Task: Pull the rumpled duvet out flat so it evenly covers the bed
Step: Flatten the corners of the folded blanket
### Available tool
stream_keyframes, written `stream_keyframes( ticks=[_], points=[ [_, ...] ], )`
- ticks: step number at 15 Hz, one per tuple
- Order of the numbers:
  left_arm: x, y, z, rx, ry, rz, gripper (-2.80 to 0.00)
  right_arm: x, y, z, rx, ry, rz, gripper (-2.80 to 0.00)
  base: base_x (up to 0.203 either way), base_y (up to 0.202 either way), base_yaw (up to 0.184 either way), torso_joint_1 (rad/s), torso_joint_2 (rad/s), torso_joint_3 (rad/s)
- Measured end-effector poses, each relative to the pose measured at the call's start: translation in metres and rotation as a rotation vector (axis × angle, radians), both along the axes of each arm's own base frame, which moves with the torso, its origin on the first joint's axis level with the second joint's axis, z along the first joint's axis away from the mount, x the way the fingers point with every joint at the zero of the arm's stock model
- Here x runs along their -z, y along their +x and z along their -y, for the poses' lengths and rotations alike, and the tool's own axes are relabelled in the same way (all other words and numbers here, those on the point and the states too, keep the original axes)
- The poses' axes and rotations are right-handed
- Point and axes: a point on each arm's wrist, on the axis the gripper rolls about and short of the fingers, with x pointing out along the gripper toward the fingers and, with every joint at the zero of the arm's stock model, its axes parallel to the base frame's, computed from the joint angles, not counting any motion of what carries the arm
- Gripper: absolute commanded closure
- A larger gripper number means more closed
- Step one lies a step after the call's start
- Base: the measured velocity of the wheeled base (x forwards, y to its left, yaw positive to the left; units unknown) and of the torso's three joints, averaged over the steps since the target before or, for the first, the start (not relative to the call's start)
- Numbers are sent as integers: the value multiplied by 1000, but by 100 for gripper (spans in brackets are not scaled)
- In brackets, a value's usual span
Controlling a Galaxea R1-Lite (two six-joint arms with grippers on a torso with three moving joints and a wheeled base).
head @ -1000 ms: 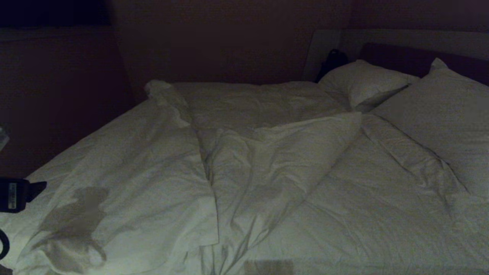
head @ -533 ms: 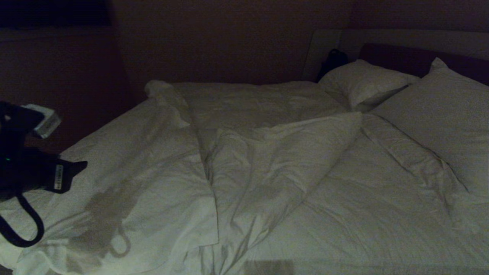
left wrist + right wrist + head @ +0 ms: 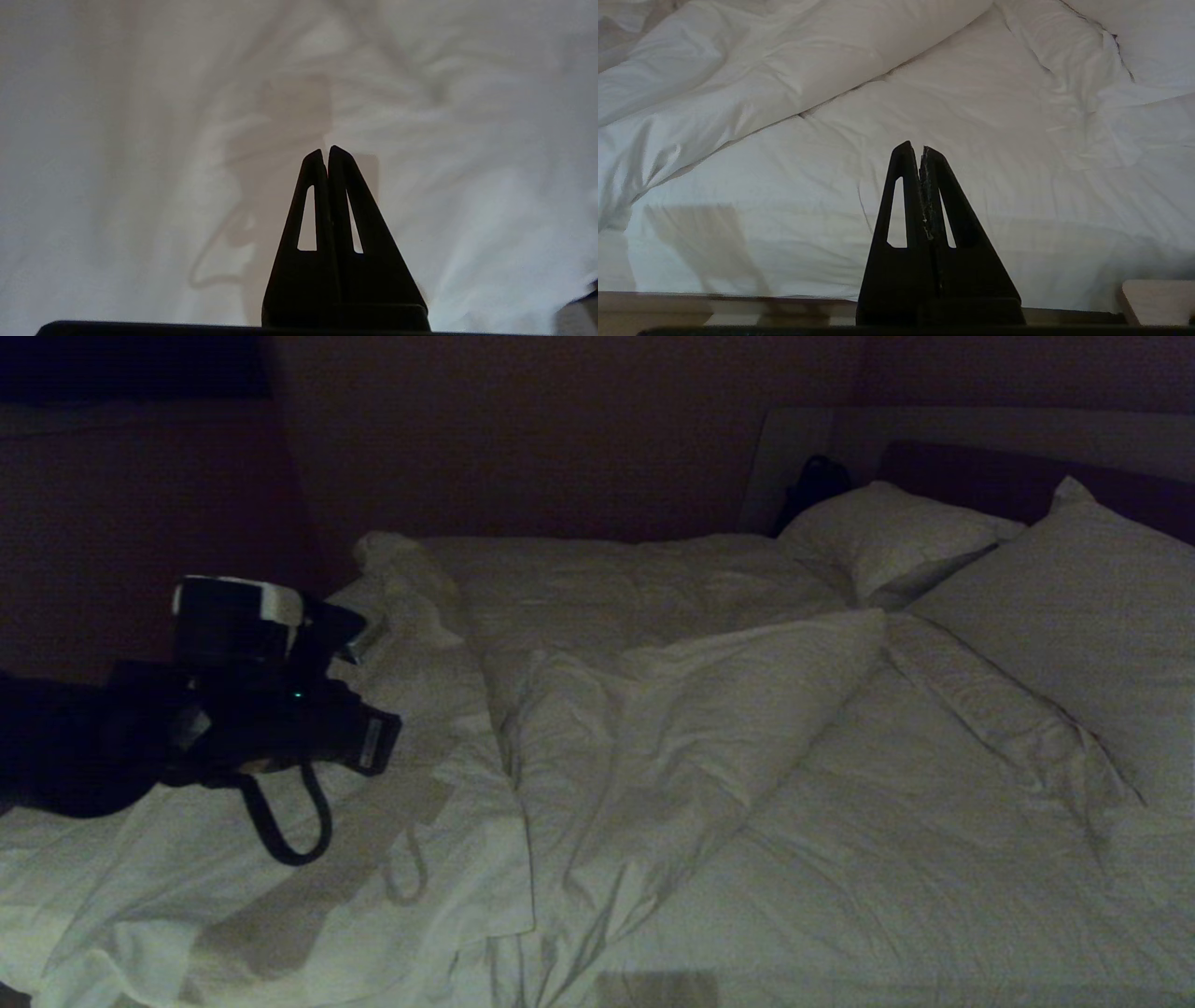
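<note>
We note the big white puffy creased cloth duvet (image 3: 672, 737) lying bunched on the wide low bed with white bedding and a dark padded headboard (image 3: 1008, 476). Seen from the head camera, one thick fold runs from the middle toward 2 o'clock, and the part toward 8 o'clock lies in loose ridges. Two plump white pillows (image 3: 887, 537) sit at 1 to 2 o'clock by the headboard.

Our left hand (image 3: 378, 747) hovers over the duvet at 9 o'clock from centre, pointing toward the middle fold. Its fingers are pressed together with nothing between them; the wrist view shows bare cloth beyond the tips and only a shadow on it. Our right hand (image 3: 921, 149) is parked low at the near edge of the bed, its fingers likewise pressed together and empty.

Handling judgement: the duvet looks soft, limp and bulky, light per handful but draggy as a whole. A pinch on a single skin layer would likely slip or stretch. We would take hold at an edge or corner of the thick fold, gathering cover and filling together, then pull low and steady.
</note>
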Motion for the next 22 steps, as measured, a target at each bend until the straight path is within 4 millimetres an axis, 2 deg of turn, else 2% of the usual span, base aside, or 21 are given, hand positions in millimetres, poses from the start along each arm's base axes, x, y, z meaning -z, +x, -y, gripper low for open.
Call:
stream_keyframes(
  ticks=[4, 7, 11, 15, 22],
  points=[
    [15, 34, 47, 7, -64, -68, 0, 0, 0, 0, 0, 0, 0, 0, 0, 0, 0, 0, 0, 0],
    [23, 46, 88, -158, -93, -126, 0, 0, 0, 0, -1, 0, 0, 0, 0, 0, 0, 0, 0, 0],
    [24, 53, 134, -371, -68, -123, 0, 0, 0, 0, 0, 0, 0, 0, 0, 0, 0, 0, 0, 0],
    [40, 60, 158, -483, 19, -109, 0, 0, 0, 0, 0, 0, 0, 0, 0, 0, 0, 0, 0, 0],
    [73, 72, 176, -502, 78, -144, 0, 0, 0, 0, 0, 0, 0, 0, 0, 0, 0, 0, 0, 0]
  ],
)
